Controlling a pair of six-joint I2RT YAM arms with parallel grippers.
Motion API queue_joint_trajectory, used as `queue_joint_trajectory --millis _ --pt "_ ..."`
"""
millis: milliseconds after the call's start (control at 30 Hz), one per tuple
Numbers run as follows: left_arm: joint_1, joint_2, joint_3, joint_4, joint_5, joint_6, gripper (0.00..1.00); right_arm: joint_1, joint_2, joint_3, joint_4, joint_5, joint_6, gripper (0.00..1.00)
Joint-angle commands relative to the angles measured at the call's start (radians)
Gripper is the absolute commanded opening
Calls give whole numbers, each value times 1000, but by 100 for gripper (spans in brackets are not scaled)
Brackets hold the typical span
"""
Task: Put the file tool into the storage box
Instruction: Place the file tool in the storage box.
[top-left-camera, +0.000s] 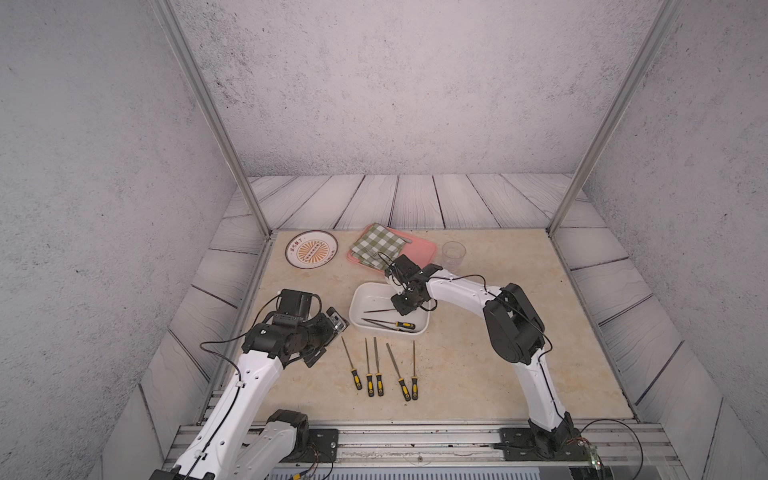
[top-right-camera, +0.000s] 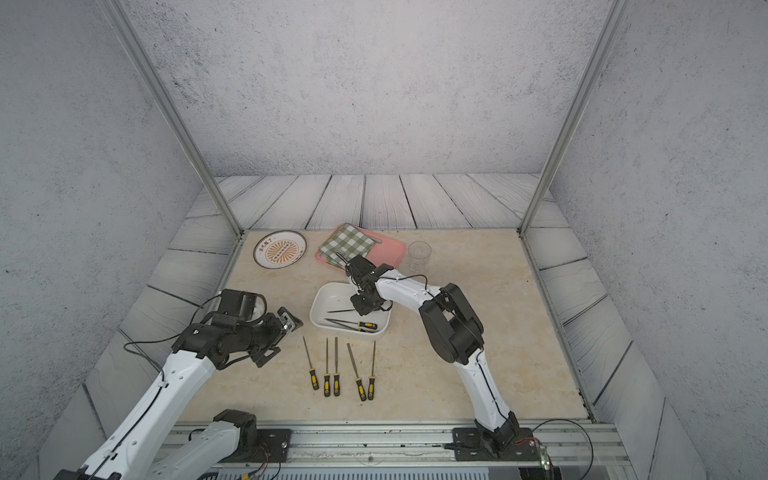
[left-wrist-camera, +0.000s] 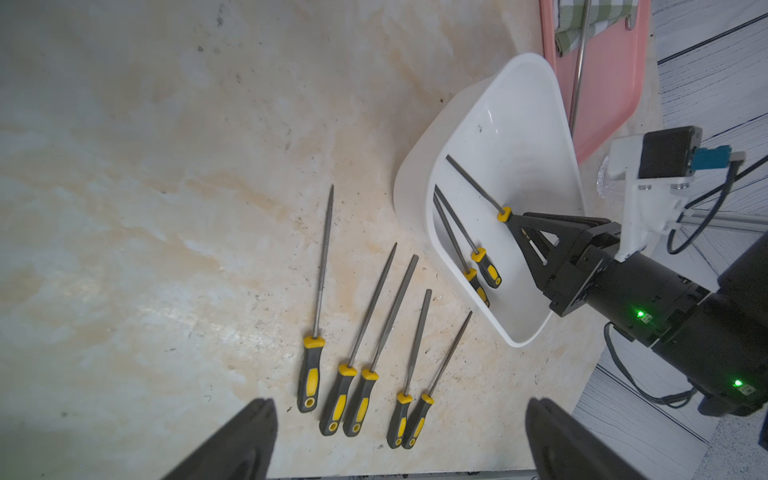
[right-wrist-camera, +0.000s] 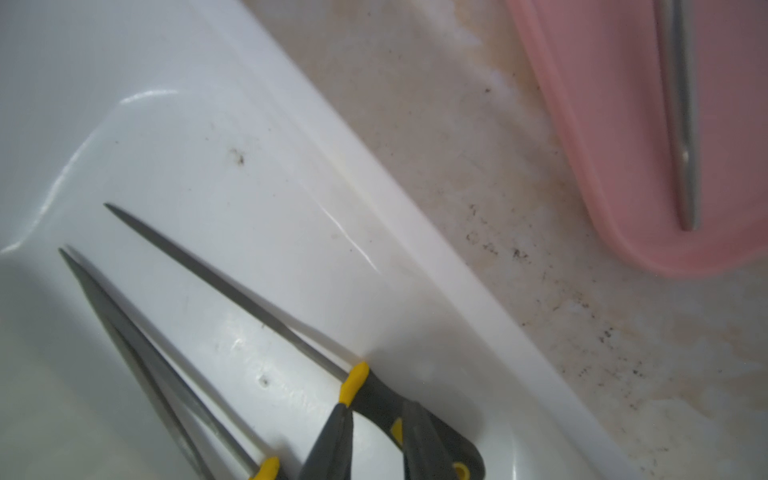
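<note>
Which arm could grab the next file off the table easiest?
Probably the left. The left gripper is open and free, facing the row of files on the table. The right gripper is down in the storage box, holding a file by its handle.

Five files (top-left-camera: 377, 365) lie in a row on the tabletop (top-left-camera: 478, 374). Three more files (left-wrist-camera: 489, 271) are inside the one white storage box (top-left-camera: 368, 296). That makes eight, each with a black-and-yellow handle. There is one pink tray (top-left-camera: 419, 251), one green-checked cloth (top-left-camera: 376, 243), one metal utensil (right-wrist-camera: 685, 124), one round patterned plate (top-left-camera: 311, 250) and one clear cup (top-left-camera: 454, 252). Two robot arms show: the left arm (top-left-camera: 253, 374) and the right arm (top-left-camera: 457, 286).
</note>
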Motion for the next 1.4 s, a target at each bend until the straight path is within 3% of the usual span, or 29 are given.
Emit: queue_joint_trajectory --millis 0,333,833,900,1000,1200,1367 --pt "0 -7 -12 2 12 4 99 5 -1 -22 -13 -13 7 26" --pt "0 -7 -31 28 15 -5 99 13 -99 -136 23 -92 43 26" --pt "1 -10 -6 -10 -9 20 99 14 -254 -140 -43 -40 -9 39" --pt "0 -28 -3 -15 -31 23 100 15 -299 -166 -60 -9 36 44" --pt "1 -55 -17 11 -48 17 100 15 -376 -220 -129 86 212 45" --pt "0 -27 -56 69 20 -9 99 23 -637 -533 -55 -31 457 49" --pt "1 -11 -53 33 1 40 99 48 -766 -718 -50 -129 546 51"
